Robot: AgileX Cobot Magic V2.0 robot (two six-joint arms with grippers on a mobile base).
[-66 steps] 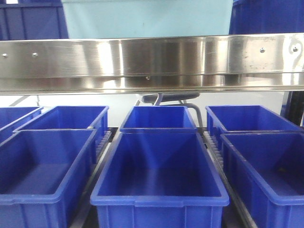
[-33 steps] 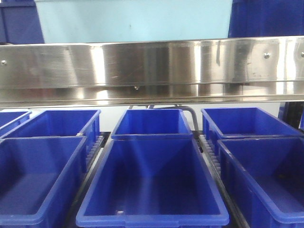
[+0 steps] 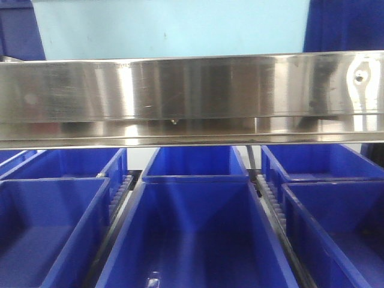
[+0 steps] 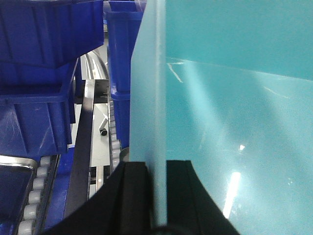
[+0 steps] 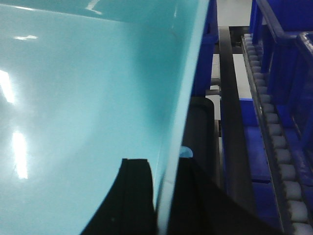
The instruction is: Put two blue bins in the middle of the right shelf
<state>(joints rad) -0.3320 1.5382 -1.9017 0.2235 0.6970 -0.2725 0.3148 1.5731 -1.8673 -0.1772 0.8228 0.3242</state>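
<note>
1 pale aqua-blue rectangular plastic bin [image 3: 171,27] above shiny steel rail [image 3: 192,90]; left gripper [image 4: 157,169] & right gripper [image 5: 166,166] each pinch its wall. Min 6 royal-blue plastic bins [image 3: 198,240] below.

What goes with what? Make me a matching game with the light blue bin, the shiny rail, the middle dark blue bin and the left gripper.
Things:
1. light blue bin
2. shiny rail
3. middle dark blue bin
4. left gripper

Places or states:
A. below the rail, open on top
B. clamped on a thin pale wall
C. above the rail, in the middle
D. silver, running straight across the front view

Pairs: 1-C, 2-D, 3-A, 4-B.
</note>
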